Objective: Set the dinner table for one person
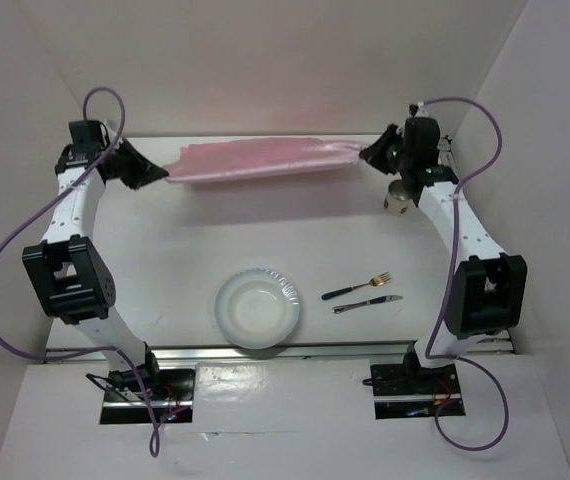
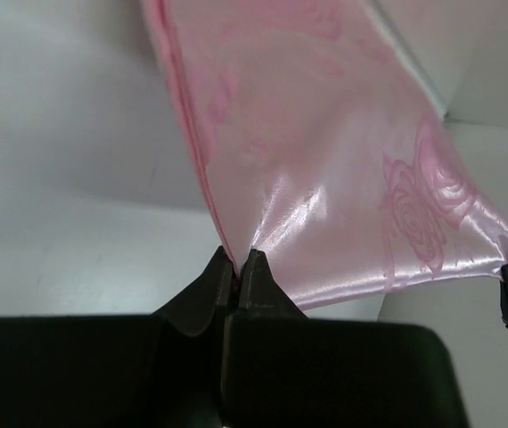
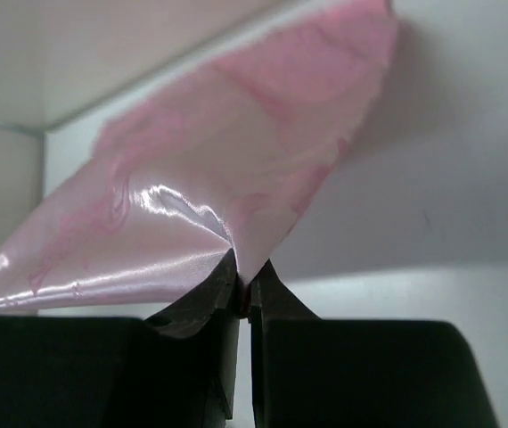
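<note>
A pink rose-patterned cloth [image 1: 265, 158] hangs stretched above the far part of the white dinner table [image 1: 185, 250]. My left gripper [image 1: 157, 172] is shut on the cloth's left corner, and the pinch shows close up in the left wrist view [image 2: 236, 259]. At the other end my right gripper [image 1: 373, 153] is shut on the right corner, seen in the right wrist view [image 3: 247, 272] with the shiny cloth [image 3: 200, 214] fanning out to the left. A white plate [image 1: 256, 307], a gold fork [image 1: 357, 286] and a knife [image 1: 367, 304] lie near the front edge.
A small gold-coloured cup [image 1: 401, 201] stands under the right arm near the table's right side. White walls close in the back and both sides. A metal rail [image 1: 265, 350] runs along the near edge, in front of the arm bases.
</note>
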Tool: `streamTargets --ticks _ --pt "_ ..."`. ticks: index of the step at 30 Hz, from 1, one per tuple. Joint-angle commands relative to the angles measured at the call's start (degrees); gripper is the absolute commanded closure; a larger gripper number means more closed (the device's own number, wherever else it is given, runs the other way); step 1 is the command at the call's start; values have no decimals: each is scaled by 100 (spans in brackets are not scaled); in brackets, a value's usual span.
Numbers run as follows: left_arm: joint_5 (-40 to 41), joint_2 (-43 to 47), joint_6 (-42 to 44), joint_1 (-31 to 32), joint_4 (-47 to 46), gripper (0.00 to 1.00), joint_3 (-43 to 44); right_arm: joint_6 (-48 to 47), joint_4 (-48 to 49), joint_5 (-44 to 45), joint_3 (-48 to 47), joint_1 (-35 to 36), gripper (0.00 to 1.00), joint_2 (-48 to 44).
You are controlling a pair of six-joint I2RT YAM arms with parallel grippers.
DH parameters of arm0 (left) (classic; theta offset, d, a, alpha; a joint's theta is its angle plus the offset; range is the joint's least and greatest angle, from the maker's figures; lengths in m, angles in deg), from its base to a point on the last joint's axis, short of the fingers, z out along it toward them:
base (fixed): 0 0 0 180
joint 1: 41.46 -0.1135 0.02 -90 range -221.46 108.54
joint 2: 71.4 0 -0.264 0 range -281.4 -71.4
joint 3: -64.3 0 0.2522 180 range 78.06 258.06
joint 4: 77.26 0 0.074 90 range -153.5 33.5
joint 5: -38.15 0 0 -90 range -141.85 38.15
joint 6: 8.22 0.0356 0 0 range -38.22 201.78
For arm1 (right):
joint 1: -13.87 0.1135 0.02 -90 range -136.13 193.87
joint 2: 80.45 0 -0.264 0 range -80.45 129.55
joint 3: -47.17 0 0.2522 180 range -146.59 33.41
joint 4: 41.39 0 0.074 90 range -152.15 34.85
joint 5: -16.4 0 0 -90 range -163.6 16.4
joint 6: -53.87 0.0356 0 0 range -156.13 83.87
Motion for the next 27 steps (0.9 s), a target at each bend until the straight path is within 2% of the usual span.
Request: streamTargets --ticks 1,3,4,5,6,7,10,13,15,17,18,21,22,23,27 --pt "566 840 280 -114 -445 100 -1077 78 241 12 1217 -174 100 -615" --pt "647 912 420 -114 -175 99 -1708 139 241 -155 1851 -174 99 -853" --pt "829 973 421 -114 -69 89 -1860 139 241 -208 2003 -174 90 -853" --pt "953 973 421 -114 46 78 -1958 139 241 -339 2083 -174 75 -853" --pt "1163 973 474 -114 134 49 -2037 87 102 -340 2084 -174 42 -853" --pt "1296 921 526 -114 370 37 -2038 86 -152 -340 2084 -174 31 -853" --pt "1717 762 588 -114 862 8 -1573 271 -357 -68 2084 -174 19 -949" --pt "1850 710 588 -114 995 6 -1151 350 -304 11 2154 -174 18 -1257" --pt "1851 710 588 -114 996 10 -1028 350 -243 11 2154 -174 22 -1389" --pt "1632 710 588 -114 865 19 -1027 350 -173 11 2049 -17 32 -1389" --pt "1561 710 588 -19 681 34 -1123 246 -59 11 2049 97 52 -1250" --pt "1446 649 588 236 390 68 -1466 -71 -363 72 1514 563 75 -697" --pt "1446 570 519 376 337 96 -1606 -72 -461 143 1365 660 88 -269" --pt "1368 473 518 430 337 100 -1677 -150 -462 143 1198 800 92 -99" --pt "1569 -36 579 685 275 100 -1976 -212 -383 231 1257 925 100 359"
